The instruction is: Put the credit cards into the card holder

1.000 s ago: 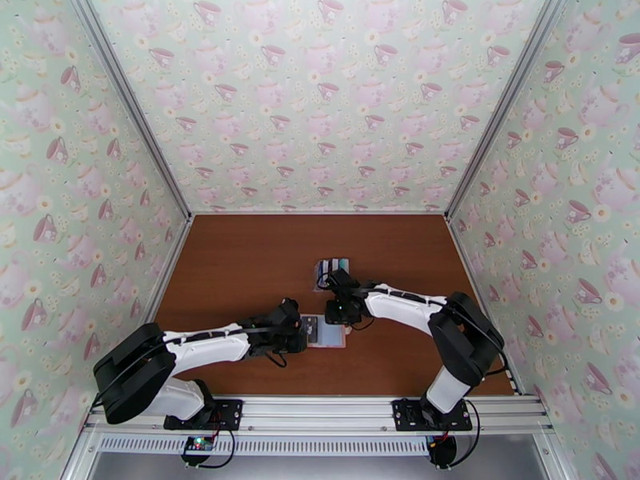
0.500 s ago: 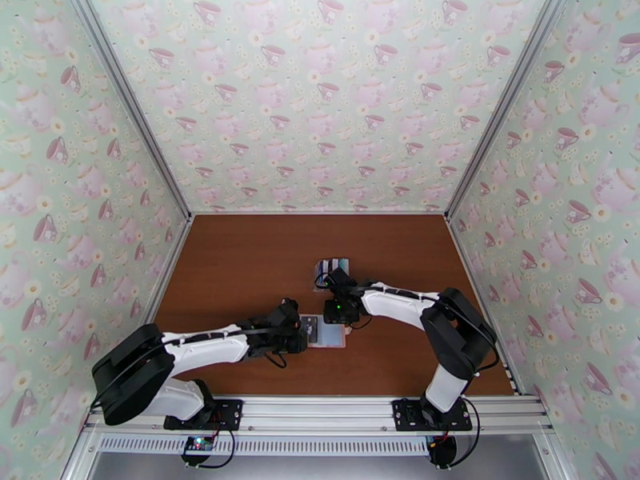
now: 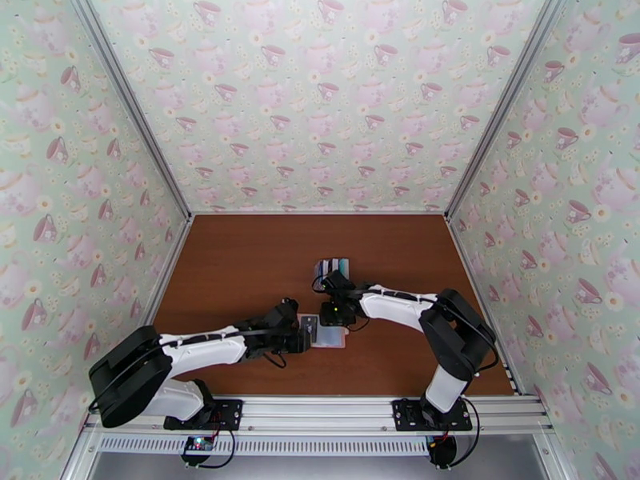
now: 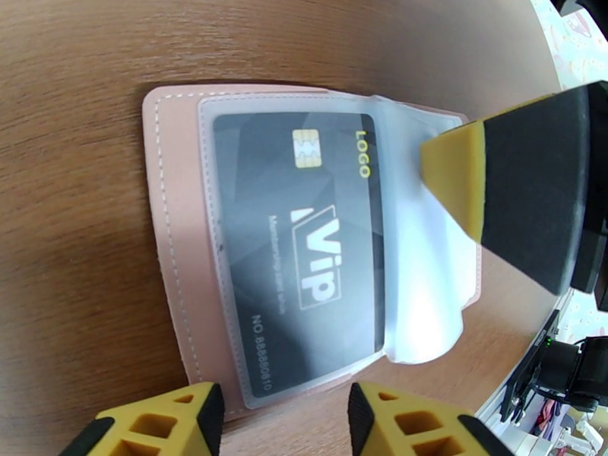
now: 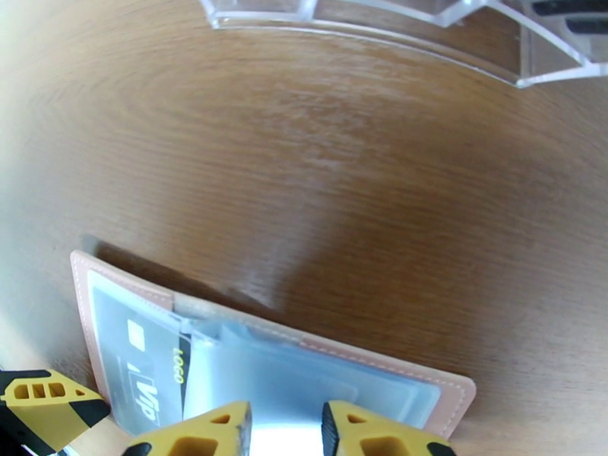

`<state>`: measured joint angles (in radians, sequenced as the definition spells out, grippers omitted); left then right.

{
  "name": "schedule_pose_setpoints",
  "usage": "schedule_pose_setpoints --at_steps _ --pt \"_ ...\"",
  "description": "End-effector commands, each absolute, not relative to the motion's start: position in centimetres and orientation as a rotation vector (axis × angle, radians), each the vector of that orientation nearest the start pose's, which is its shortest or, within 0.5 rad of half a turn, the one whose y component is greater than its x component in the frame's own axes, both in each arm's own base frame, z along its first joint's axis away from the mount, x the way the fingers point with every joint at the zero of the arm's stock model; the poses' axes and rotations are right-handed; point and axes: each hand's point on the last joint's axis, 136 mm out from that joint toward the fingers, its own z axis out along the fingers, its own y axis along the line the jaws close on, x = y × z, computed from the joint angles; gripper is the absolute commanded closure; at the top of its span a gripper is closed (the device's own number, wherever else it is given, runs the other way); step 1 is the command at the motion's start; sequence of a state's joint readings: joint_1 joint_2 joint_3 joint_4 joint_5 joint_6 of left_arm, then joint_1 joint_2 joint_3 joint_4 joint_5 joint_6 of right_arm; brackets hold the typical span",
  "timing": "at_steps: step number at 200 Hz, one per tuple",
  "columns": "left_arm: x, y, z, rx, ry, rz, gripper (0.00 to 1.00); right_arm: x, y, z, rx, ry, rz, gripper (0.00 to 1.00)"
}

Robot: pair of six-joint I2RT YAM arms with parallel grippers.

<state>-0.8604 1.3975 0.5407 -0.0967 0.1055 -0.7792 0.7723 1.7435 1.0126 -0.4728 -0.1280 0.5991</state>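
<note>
Card holder [image 4: 171, 222] lies open and flat on the bench [image 4: 68, 313], at lower centre of the overhead view, between the two tools. You find the left tool [image 4: 277, 419] at the holder's left edge in that view. Its fingertips are spread wide, with the edge in the gap and nothing clamped. The right tool [image 5: 285, 431] sits at the holder's upper edge with its tips set narrow. A pale sheet lies between them. You cannot tell whether it is gripped, but it is a sleeve, not a card. One right finger [image 4: 524, 191] touches that sheet. A black card [image 4: 304, 245] marked VIP sits inside the holder's clear sleeve. Just above the right tool in the overhead view stands a clear rack [image 5: 380, 17], with further cards [image 3: 334, 263] upright in its slots.
</note>
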Motion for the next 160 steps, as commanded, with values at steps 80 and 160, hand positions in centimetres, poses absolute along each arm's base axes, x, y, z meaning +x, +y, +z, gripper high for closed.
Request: schedule_pose_setpoints --at_steps 80,160 --pt "18.9 -26.1 3.0 0.186 2.68 -0.835 0.47 23.5 30.0 3.3 -0.263 2.91 0.678 0.69" --pt "19.1 -27.3 5.0 0.222 2.593 -0.957 0.42 22.9 31.6 3.9 -0.273 2.905 0.75 0.72"
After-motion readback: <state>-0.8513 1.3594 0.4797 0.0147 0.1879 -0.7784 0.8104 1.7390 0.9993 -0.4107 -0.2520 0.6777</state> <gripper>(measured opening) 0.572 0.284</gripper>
